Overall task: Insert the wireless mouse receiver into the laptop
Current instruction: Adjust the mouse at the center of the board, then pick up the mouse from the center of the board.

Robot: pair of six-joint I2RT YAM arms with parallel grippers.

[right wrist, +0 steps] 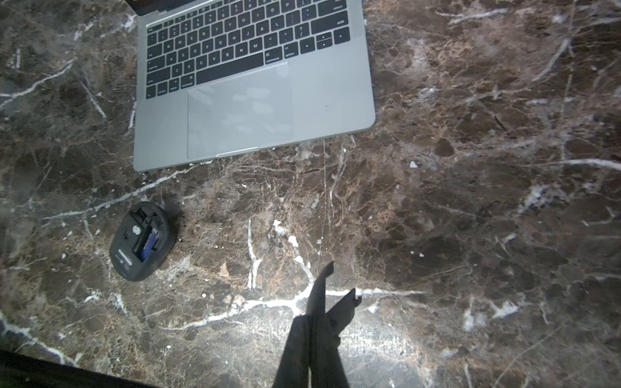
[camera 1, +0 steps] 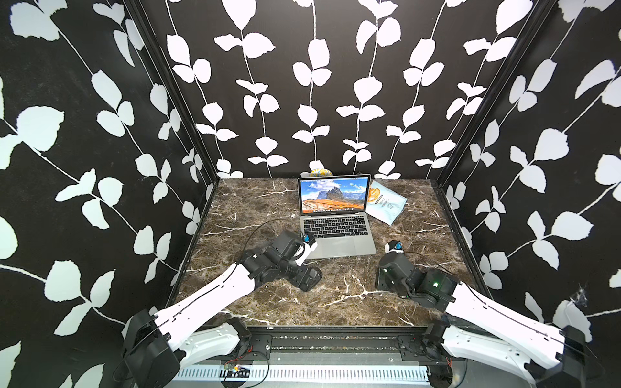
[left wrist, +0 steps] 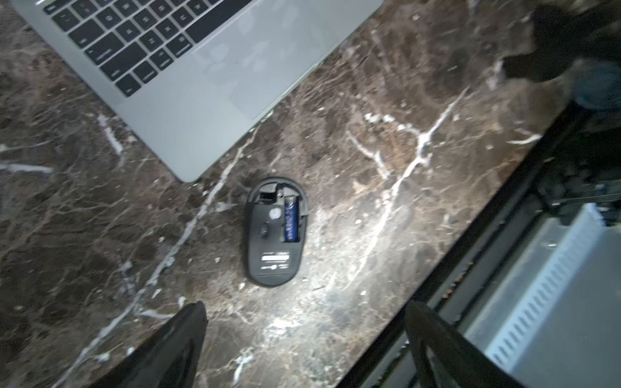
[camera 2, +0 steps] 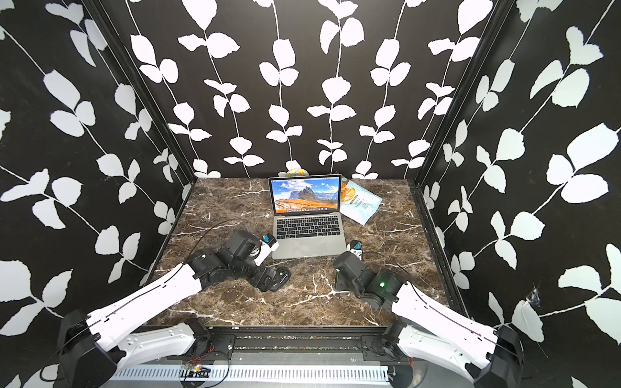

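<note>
The wireless mouse (left wrist: 273, 231) lies belly-up just near-left of the laptop (left wrist: 201, 84), receiver (left wrist: 267, 195) seemingly seated beside the battery (left wrist: 291, 220) (tiny, light, rigid, slippery): pinch its exposed end. Left gripper (left wrist: 305, 307) gapes wide above it; right gripper (right wrist: 336, 285) is closed.

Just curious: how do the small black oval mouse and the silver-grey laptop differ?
The black oval mouse lies underside up, blue battery exposed; the silver-grey laptop sits right way up, screen lit. The mouse is far smaller than the laptop. Both rest on the marble table.
</note>
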